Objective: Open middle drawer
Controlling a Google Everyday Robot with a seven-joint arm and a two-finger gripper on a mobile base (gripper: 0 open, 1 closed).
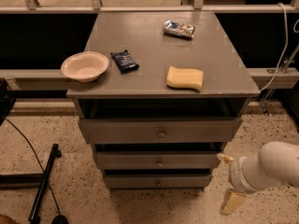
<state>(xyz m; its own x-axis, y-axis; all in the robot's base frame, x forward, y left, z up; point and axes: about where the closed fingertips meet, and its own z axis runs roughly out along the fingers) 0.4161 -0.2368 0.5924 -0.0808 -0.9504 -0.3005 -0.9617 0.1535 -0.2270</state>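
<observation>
Gripper (pixel 224 185) is what I check first: it hangs low at the right of my view, just off the right corner of the cabinet (pixel 117 83), at the end of the white arm (pixel 275 164). Its two tan fingers (pixel 232 201) are spread wide, with nothing between them. The upper fingertip appears beside the right end of the middle drawer (pixel 135 160), but I cannot tell whether it touches the wood. That drawer sits between the taller top drawer (pixel 121 130) and the shorter bottom drawer (pixel 131 181). It looks pushed in, and its small round knob (pixel 160 163) is well to the left of the gripper. On the cabinet top I see a pale bowl (pixel 85 66) at the left edge, a dark packet (pixel 124 60) just beside it, a yellow sponge (pixel 185 78) near the front right and a silvery snack bag (pixel 179 29) toward the back. A black cable (pixel 28 141) lies on the speckled floor (pixel 70 181) at the left.
</observation>
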